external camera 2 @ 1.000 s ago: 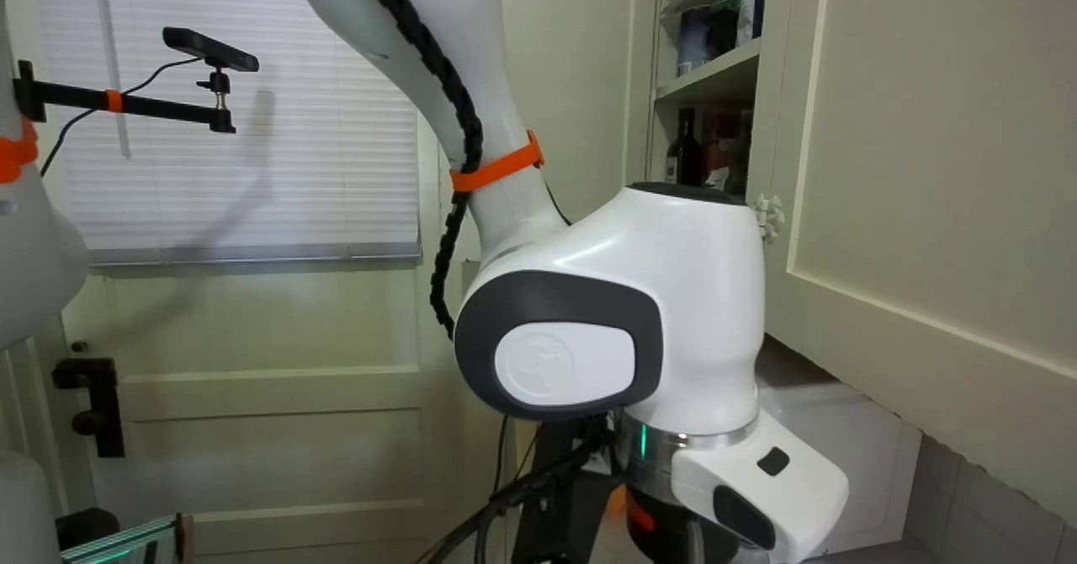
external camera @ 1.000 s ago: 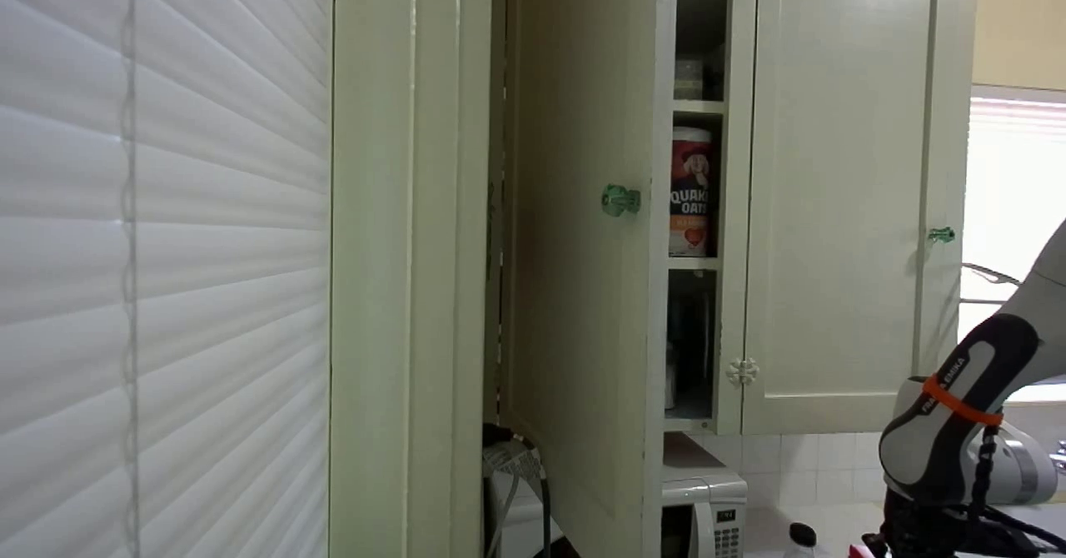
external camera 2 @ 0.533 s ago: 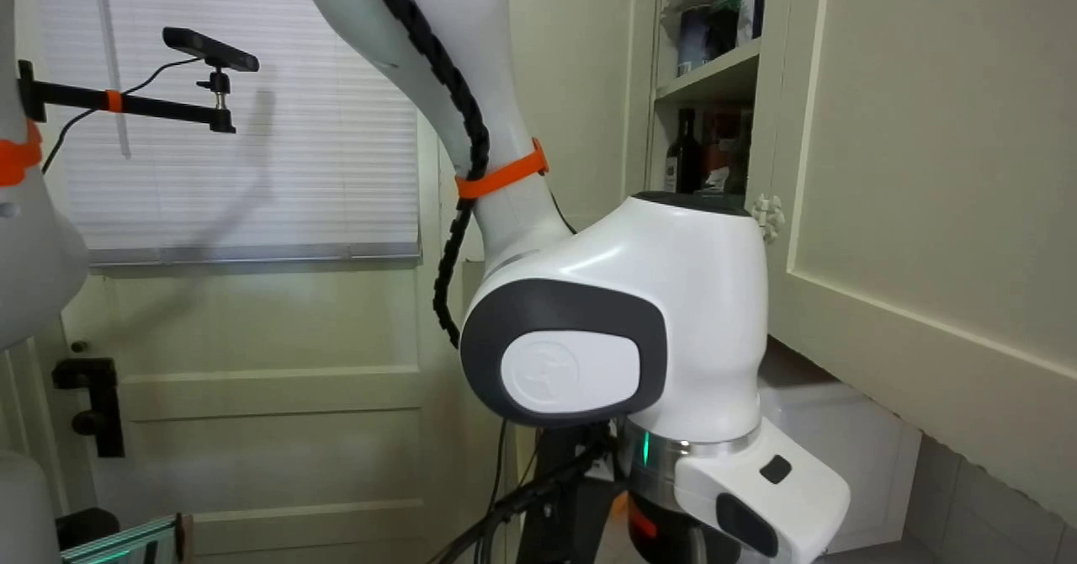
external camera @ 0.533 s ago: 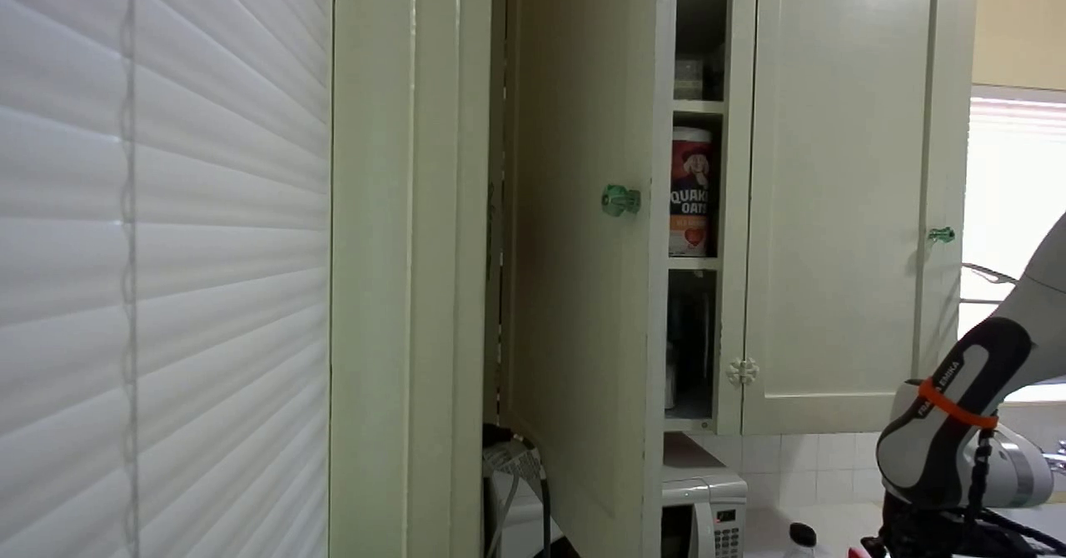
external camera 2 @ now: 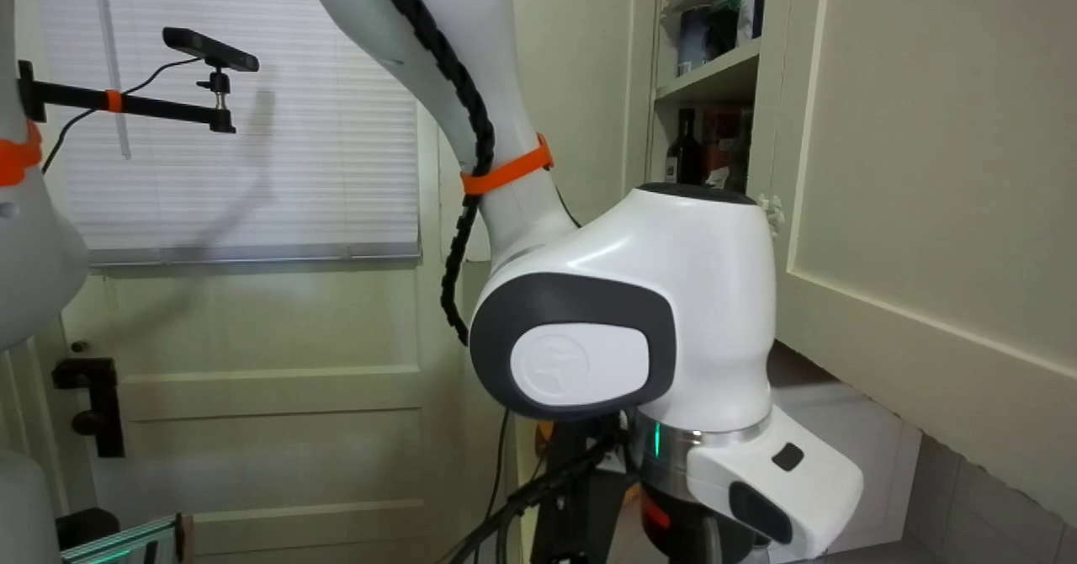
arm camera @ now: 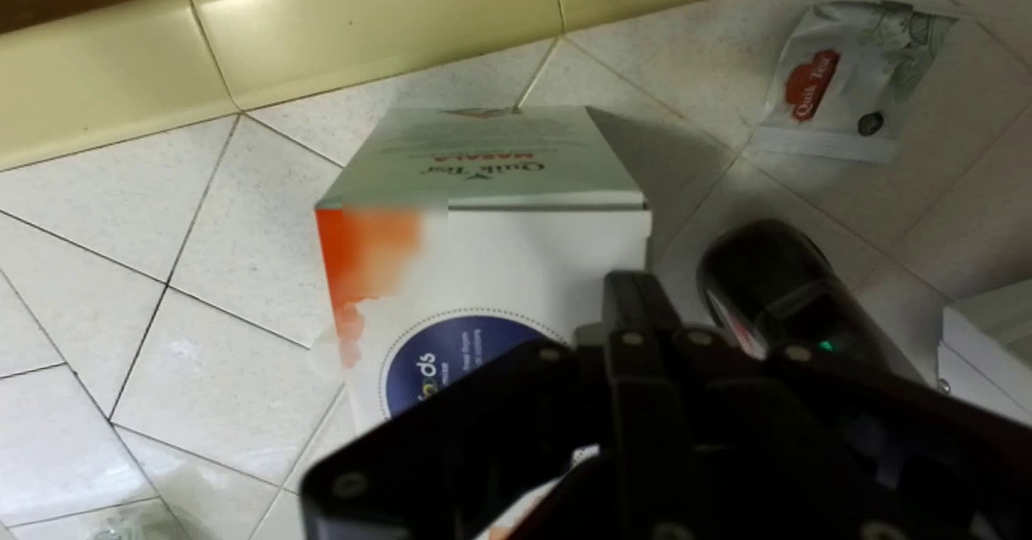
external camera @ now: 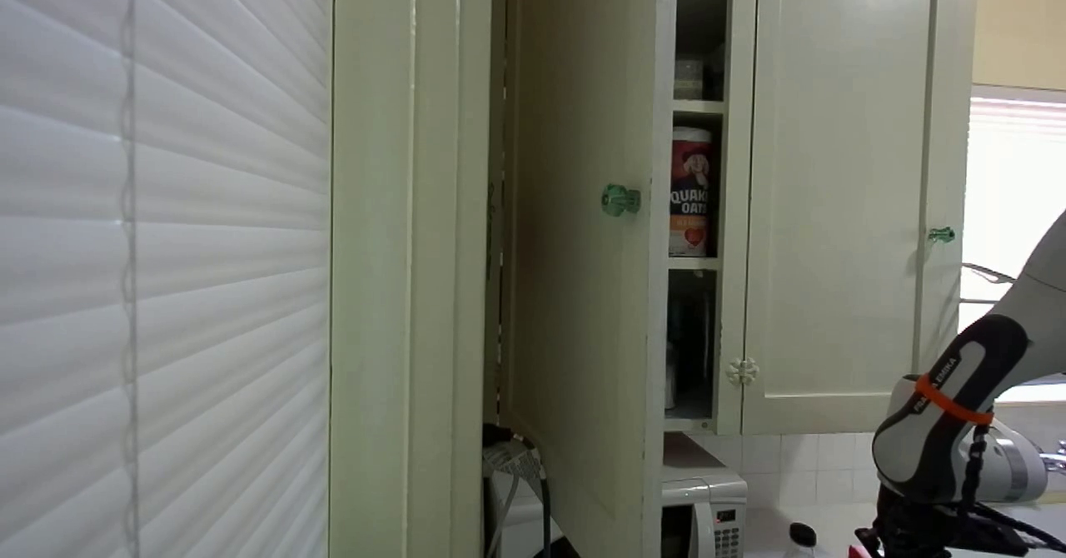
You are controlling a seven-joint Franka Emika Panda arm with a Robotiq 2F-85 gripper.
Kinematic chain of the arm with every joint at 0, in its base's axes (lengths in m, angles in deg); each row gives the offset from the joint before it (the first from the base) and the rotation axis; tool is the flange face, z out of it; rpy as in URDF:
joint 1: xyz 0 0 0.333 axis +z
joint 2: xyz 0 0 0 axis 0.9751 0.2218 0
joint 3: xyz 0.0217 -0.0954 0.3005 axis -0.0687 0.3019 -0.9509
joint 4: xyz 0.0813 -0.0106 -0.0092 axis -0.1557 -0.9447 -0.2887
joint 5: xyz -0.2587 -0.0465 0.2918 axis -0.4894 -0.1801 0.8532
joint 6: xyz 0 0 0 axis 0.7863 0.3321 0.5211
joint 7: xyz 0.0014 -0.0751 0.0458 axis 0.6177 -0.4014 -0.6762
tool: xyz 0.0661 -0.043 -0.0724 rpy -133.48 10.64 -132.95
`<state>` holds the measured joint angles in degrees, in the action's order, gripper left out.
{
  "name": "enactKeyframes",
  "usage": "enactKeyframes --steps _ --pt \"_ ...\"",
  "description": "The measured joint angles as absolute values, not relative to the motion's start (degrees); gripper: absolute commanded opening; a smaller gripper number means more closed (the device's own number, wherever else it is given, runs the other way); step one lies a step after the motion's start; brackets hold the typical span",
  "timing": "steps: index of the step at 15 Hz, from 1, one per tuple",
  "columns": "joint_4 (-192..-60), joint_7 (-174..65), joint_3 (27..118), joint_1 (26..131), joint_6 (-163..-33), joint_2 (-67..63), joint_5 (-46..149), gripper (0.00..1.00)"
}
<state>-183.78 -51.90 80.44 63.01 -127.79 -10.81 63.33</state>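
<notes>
tea box (arm camera: pixel 492 258) sits left of the claw (arm camera: pixel 634 302) and runs out farther than it; claw covers its near right part in the wrist view, can't tell if they touch. long axis unclear, near end hidden. only one arm (external camera: pixel 941 450), claw right by the box. claw is pinched together, nothing seen in it. right of it: dark rounded object (arm camera: pixel 774 282), partly covered, then farther out a tea sachet (arm camera: pixel 846 81). surface: white tiled counter (arm camera: pixel 242 258), yellow tile edge (arm camera: pixel 363 40) along the far side. room in an exterior view, left to right: white blinds (external camera: pixel 225 208), cabinet door (external camera: pixel 583 333) swung out, microwave (external camera: pixel 705 491), arm at far right
</notes>
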Motion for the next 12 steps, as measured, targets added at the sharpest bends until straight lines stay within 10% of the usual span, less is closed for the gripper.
enactKeyframes --steps 12 --pt "-182.87 -52.91 79.61 62.96 -129.32 -12.54 65.69 0.00"
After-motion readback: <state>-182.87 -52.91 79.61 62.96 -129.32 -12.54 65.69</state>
